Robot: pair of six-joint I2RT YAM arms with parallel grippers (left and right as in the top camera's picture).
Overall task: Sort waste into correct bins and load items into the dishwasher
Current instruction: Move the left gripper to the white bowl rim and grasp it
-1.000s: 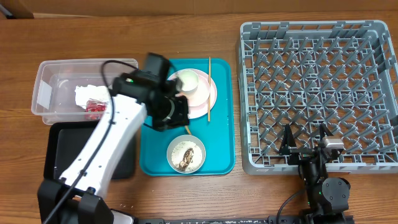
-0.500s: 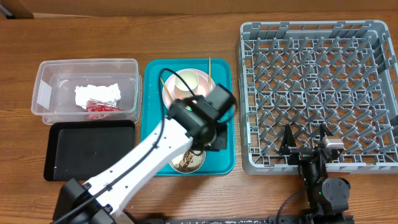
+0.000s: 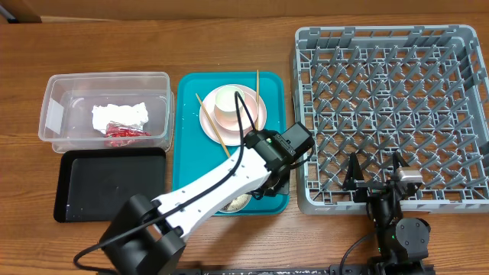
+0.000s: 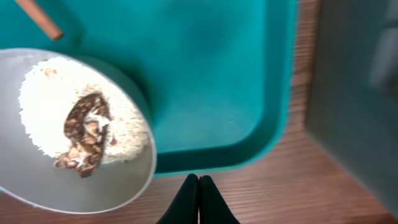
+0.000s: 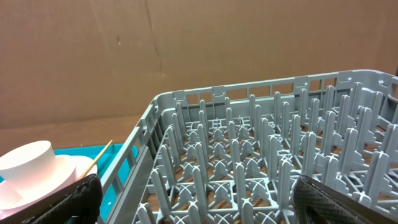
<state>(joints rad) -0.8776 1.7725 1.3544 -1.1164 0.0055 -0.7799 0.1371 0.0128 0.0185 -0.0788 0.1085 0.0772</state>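
My left gripper is shut and empty, its tips over the teal tray near its front right corner. A white bowl of white rice with brown scraps sits on the tray just left of the tips; in the overhead view my arm mostly hides it. A cream cup stands on the pale pink plate. The napkin and red wrapper lie in the clear tub. My right gripper is open at the grey rack's front edge.
The black tray lies in front of the tub. Two wooden chopsticks lie across the plate on the teal tray. The right wrist view looks over the rack's pegs towards the cup, with a cardboard wall behind.
My left arm has swung right, from beside the tub across the teal tray to its front right corner, and now covers the rice bowl. The right arm has not moved.
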